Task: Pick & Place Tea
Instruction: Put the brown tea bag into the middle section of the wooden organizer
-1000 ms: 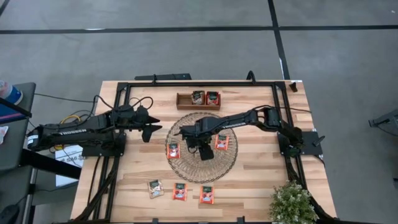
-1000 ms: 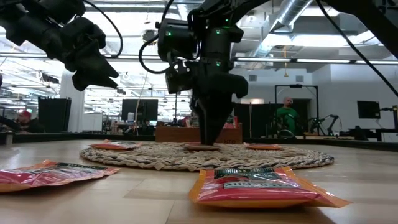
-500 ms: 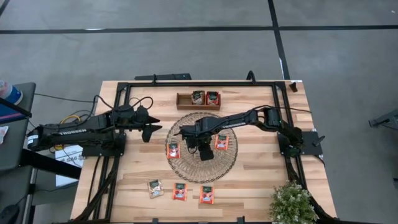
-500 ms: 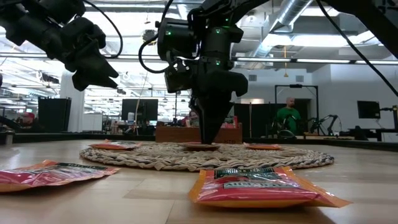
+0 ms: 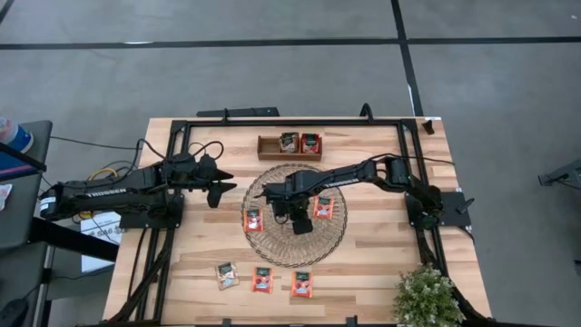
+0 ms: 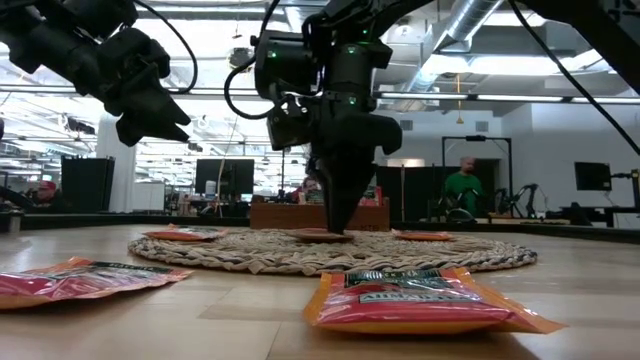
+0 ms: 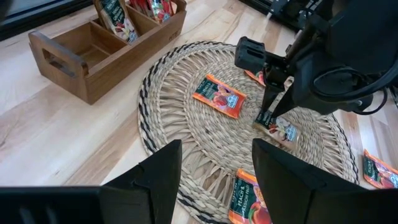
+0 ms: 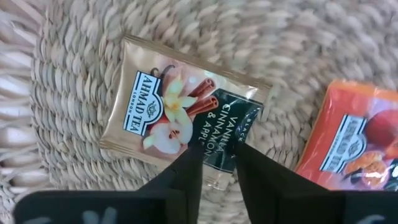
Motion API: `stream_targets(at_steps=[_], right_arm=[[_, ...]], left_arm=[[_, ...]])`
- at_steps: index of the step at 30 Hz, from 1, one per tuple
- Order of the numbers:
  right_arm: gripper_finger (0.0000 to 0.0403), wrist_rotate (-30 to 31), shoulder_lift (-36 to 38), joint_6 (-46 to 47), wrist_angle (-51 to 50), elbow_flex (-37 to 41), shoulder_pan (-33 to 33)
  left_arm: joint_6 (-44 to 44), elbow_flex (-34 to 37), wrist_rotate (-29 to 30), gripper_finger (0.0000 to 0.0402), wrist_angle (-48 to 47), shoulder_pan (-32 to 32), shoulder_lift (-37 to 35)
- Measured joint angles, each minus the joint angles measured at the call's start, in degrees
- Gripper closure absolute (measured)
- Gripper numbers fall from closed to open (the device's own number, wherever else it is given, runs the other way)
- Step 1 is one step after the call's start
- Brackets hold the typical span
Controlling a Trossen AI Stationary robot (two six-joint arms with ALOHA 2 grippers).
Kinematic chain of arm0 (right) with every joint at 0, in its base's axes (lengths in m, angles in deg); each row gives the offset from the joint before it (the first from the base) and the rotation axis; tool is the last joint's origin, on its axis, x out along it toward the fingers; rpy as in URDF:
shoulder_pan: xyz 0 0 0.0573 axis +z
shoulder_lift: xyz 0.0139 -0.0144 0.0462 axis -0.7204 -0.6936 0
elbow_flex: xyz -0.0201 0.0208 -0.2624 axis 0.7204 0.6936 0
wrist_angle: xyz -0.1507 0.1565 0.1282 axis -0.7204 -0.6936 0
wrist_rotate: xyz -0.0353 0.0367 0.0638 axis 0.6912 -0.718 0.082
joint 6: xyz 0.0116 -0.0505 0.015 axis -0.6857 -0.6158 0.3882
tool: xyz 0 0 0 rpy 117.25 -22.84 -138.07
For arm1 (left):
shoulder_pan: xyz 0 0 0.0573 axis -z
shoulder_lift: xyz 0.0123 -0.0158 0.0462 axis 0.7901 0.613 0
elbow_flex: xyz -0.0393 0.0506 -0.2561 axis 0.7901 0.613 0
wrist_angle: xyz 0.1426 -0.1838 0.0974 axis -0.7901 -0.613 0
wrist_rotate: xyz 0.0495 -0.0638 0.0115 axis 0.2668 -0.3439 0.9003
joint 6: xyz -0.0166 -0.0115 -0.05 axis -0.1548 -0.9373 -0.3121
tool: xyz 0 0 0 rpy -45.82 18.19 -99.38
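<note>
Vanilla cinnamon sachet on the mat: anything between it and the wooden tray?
Yes, an orange sachet. The right gripper is part open at the vanilla sachet; past the orange one, only bare woven mat and table lie before the wooden tray.

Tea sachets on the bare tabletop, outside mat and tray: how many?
3, in a row by the front edge: pale sachet, middle red-orange sachet, end red-orange sachet. Others may be hidden.

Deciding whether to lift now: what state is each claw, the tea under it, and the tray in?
right claw: part open at pale sachet edge
left claw: open, empty, raised beside woven mat
pale sachet: lying on woven mat
wooden tray: two sachets inside, one compartment empty
</note>
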Motion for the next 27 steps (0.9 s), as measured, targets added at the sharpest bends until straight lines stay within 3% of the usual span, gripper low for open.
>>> stream_targets(at_steps=[13,27], right_arm=[[0.0207,0.49,0.07,3.72,-6.86,-2.73,0.23],[0.0206,-2.8,0.09,17.4,-7.35,-3.79,0.15]], left_arm=[[0.83,0.0,0.0,0.0214,0.0,0.0,0.0],[1.07,0.0,-0.01,0.0214,-0.07,0.0,0.0]])
